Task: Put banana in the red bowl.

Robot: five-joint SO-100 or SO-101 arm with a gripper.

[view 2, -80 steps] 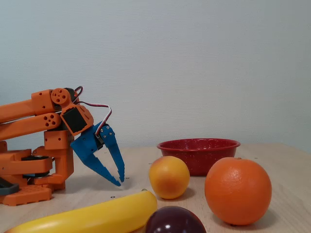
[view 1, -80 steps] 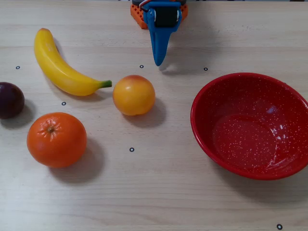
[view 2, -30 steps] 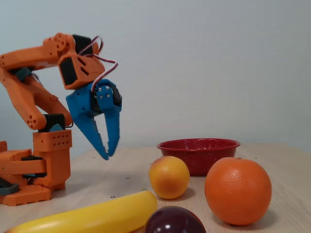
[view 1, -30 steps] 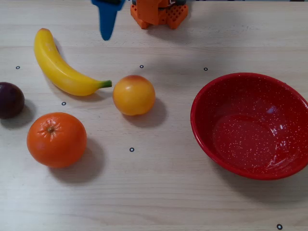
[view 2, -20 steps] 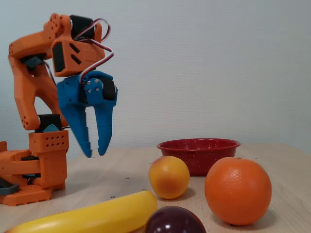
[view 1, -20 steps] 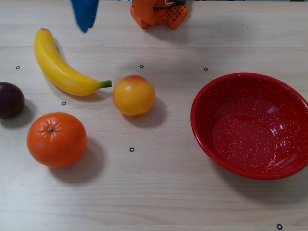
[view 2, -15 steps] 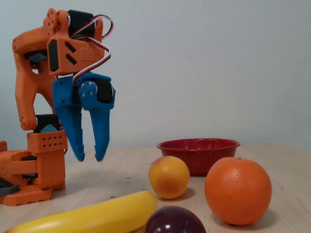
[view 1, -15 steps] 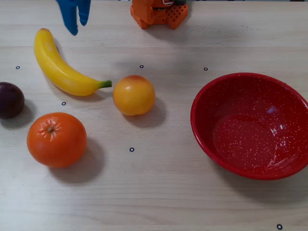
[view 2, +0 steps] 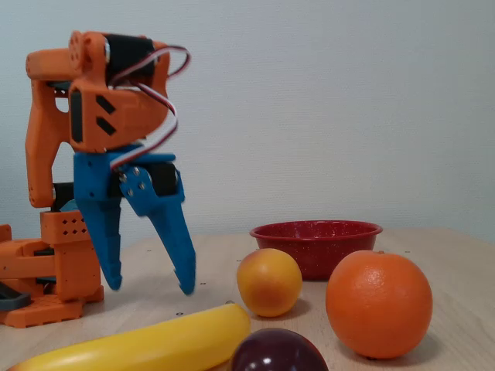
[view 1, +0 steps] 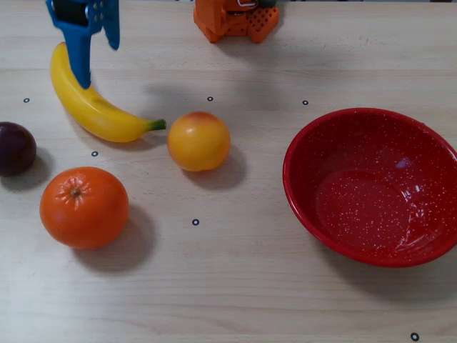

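Note:
The yellow banana lies on the table at the upper left of the overhead view, its green stem tip pointing right; it also shows low in the fixed view. My blue gripper is open and empty. It hangs fingers-down over the banana's far end, clear of it in the fixed view. One finger overlaps the banana from above. The red speckled bowl stands empty at the right, and shows further back in the fixed view.
A yellow-orange round fruit sits just right of the banana's stem. An orange and a dark purple fruit lie at the left. The orange arm base is at the top edge.

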